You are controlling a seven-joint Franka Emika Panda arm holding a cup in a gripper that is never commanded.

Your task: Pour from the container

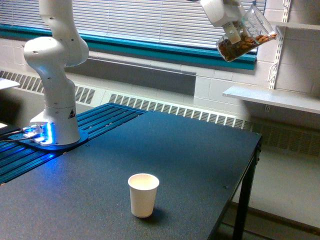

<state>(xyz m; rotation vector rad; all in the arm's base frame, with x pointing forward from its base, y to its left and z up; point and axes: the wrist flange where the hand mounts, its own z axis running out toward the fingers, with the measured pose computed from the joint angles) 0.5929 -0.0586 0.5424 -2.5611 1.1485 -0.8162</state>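
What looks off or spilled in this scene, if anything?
Nothing has spilled. The odd part: the container in the gripper is tilted high up at the exterior view's right, far from above the paper cup, so a pour now would likely miss it.

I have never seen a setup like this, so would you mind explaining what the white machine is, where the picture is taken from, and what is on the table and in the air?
This single picture comes from a camera off the arm, looking across the scene. The white jointed robot arm stands on a blue-lit base at the exterior view's left. Its tool, at the top of the frame, grips a clear plastic container holding brown pieces, tilted with its mouth toward the exterior view's right. On the dark speckled table stands one small white paper cup, upright, well below and not under the container. Nothing is falling yet.
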